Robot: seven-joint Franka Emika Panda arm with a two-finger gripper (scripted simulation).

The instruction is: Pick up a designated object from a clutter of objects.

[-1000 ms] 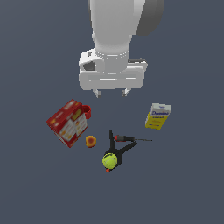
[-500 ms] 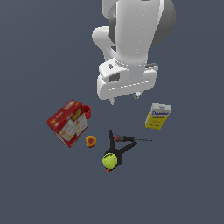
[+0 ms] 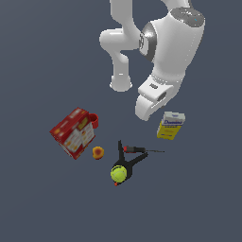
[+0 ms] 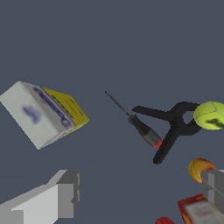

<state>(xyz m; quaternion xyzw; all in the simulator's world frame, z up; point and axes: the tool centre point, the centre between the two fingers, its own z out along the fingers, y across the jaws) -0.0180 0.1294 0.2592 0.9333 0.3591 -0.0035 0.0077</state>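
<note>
Tool (image 4: 135, 197) fingers spread in wrist view, hidden behind arm outside.

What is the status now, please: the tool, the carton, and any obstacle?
Tool open, empty, above the floor. Yellow-and-white carton untouched, standing apart from the clutter. Screwdriver nearest to it, not touching; nothing blocking.

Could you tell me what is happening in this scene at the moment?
A Panda arm is above a clutter of objects, its open gripper holding nothing. The yellow-and-white carton lies just beside the arm's hand in the exterior view. The red-and-white box, black clamp and tennis ball lie untouched.
</note>
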